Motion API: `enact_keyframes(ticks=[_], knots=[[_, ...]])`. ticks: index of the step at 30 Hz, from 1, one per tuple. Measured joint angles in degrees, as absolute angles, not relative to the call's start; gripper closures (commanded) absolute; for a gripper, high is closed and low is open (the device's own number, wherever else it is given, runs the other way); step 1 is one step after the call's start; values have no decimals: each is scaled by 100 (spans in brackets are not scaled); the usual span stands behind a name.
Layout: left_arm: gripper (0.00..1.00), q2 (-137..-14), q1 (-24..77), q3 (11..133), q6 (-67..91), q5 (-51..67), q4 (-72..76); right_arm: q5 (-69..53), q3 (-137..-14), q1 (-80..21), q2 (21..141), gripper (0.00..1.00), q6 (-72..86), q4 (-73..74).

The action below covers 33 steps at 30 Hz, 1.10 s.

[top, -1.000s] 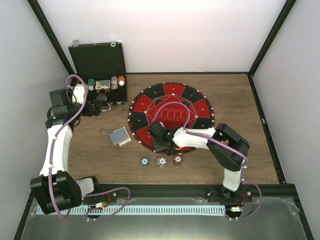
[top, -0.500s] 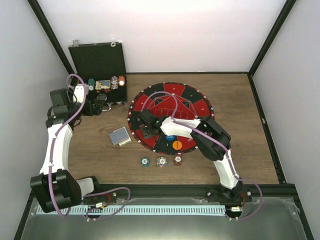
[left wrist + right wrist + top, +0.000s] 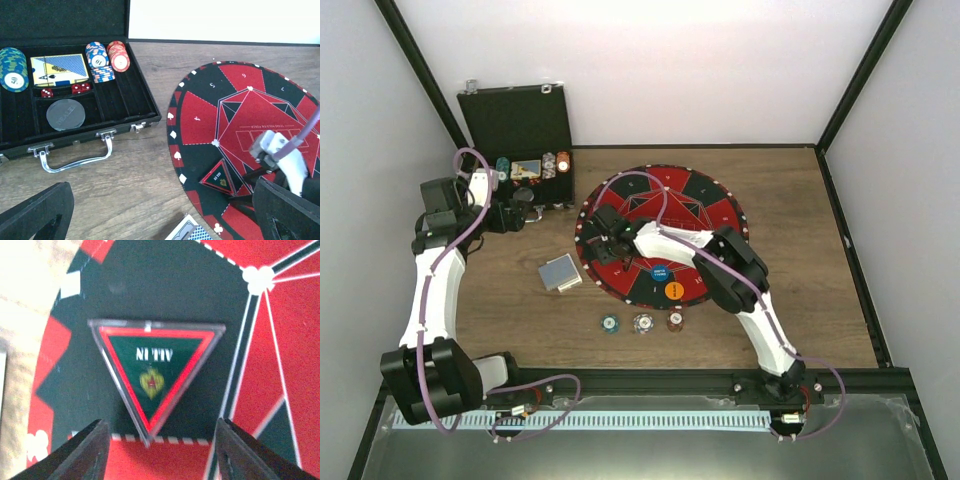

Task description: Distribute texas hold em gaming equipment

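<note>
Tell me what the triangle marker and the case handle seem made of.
The triangle marker looks like clear glossy plastic, perhaps acrylic: a see-through rim frames its printed face. The case handle looks like polished metal, given its silver shine.

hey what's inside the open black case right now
Inside the black case: chip stacks, a card deck, red dice and a dark dealer disc. Anything beneath them is covered.

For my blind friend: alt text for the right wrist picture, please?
A triangular green-and-red ALL IN marker lies on a black field of the red-and-black mat; the right gripper hangs open, one finger either side of its lower tip.
</note>
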<state>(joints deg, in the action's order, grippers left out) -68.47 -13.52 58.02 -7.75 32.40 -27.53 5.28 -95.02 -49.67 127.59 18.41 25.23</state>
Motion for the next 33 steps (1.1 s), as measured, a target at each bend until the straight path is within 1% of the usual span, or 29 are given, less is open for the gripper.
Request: enact_keyframes(ticks=[3, 11, 16, 20, 26, 33], knots=[[0, -6847, -1352, 5802, -773, 3267, -2788, 585, -8930, -4965, 12293, 33, 1865, 2530], [0, -6847, -1352, 5802, -746, 3400, -2849, 735, -6897, -4705, 10471, 32, 2069, 2471], [0, -6847, -1352, 5802, -753, 3485, -2888, 803, -6005, -4462, 9939, 32, 2198, 2482], [0, -6906, -1352, 5811, -760, 3542, -2943, 788, -5756, -4431, 9889, 33, 2224, 2497], [0, -7002, -1352, 5883, -770, 3623, -3009, 655, -5754, -4434, 9904, 38, 2237, 2368], [0, -7017, -1352, 5933, -777, 3671, -3072, 607, -5769, -4438, 10119, 41, 2233, 2259]])
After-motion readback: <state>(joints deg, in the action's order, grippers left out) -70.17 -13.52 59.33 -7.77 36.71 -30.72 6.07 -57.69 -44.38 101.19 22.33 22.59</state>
